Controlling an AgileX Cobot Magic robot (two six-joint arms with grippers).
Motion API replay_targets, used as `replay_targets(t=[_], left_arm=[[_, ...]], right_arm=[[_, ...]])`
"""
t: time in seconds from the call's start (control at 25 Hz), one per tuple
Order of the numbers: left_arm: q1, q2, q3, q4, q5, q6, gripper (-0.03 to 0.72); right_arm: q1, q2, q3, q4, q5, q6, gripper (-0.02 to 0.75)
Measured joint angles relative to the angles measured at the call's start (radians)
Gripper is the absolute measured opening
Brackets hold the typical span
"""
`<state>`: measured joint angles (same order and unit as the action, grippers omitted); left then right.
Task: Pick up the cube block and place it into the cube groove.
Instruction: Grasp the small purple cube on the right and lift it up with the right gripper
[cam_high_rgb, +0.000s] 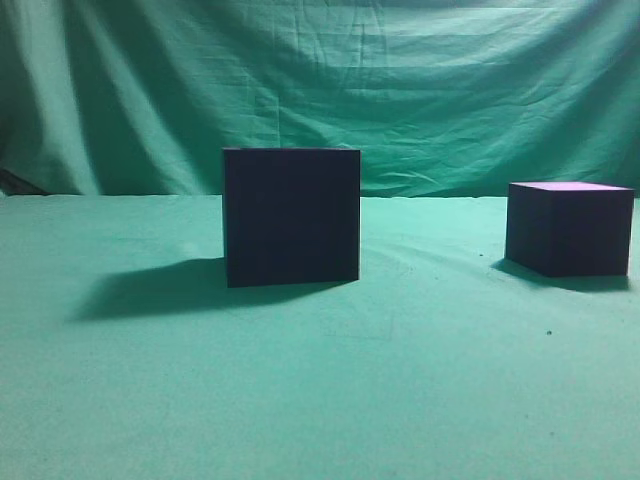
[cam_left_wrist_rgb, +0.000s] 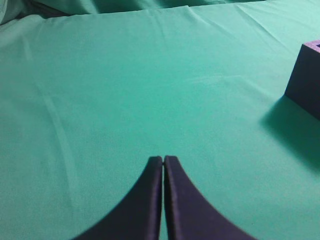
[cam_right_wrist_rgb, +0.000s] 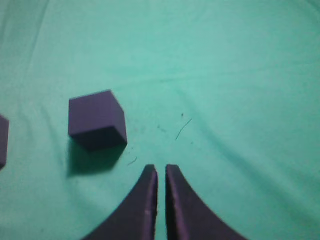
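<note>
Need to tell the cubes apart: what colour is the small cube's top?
Purplish-pink, clearest in the exterior view: small cube.

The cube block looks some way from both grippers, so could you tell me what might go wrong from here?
The right gripper is shut, so descending on the cube block before opening would probably knock it aside. The block sits left of the gripper's line and turned at an angle, risking a corner grip. The cube groove stands taller than the block, so a low carry could hit its wall.
</note>
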<state>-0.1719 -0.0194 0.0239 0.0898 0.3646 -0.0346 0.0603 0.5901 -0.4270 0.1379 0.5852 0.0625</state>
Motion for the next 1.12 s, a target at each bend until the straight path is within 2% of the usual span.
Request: replay_targets(t=[0.12,0.28,0.36,0.64,0.68,0.72,0.88,0.96,1.0,1.12], left_arm=[[0.0,0.0,0.0,0.0,0.0,0.0,0.0],[0.0,0.0,0.0,0.0,0.0,0.0,0.0],[0.0,0.0,0.0,0.0,0.0,0.0,0.0],[0.0,0.0,0.0,0.0,0.0,0.0,0.0],[0.0,0.0,0.0,0.0,0.0,0.0,0.0],[0.0,0.0,0.0,0.0,0.0,0.0,0.0],[0.0,0.0,0.0,0.0,0.0,0.0,0.0],[0.0,0.0,0.0,0.0,0.0,0.0,0.0],[0.0,0.0,0.0,0.0,0.0,0.0,0.0],[0.0,0.0,0.0,0.0,0.0,0.0,0.0]], right_arm=[[0.002,0.124,-0.097,0.099,0.134,-0.199,0.0],[0.095,0.341,-0.255,0.109,0.266,-0.251,0.0],[0.158,0.437,-0.316,0.075,0.295,-0.22,0.0],[0.353,0.731,-0.51,-0.152,0.341,-0.006,0.0],[0.368,0.769,-0.535,-0.171,0.341,0.007,0.048],[0.378,0.805,-0.555,-0.18,0.341,0.012,0.048],[0.39,0.919,-0.62,-0.187,0.339,0.02,0.263],[0.39,0.969,-0.646,-0.189,0.327,0.029,0.424],[0.39,0.989,-0.655,-0.196,0.318,0.042,0.48],[0.39,1.033,-0.665,-0.234,0.27,0.119,0.599]])
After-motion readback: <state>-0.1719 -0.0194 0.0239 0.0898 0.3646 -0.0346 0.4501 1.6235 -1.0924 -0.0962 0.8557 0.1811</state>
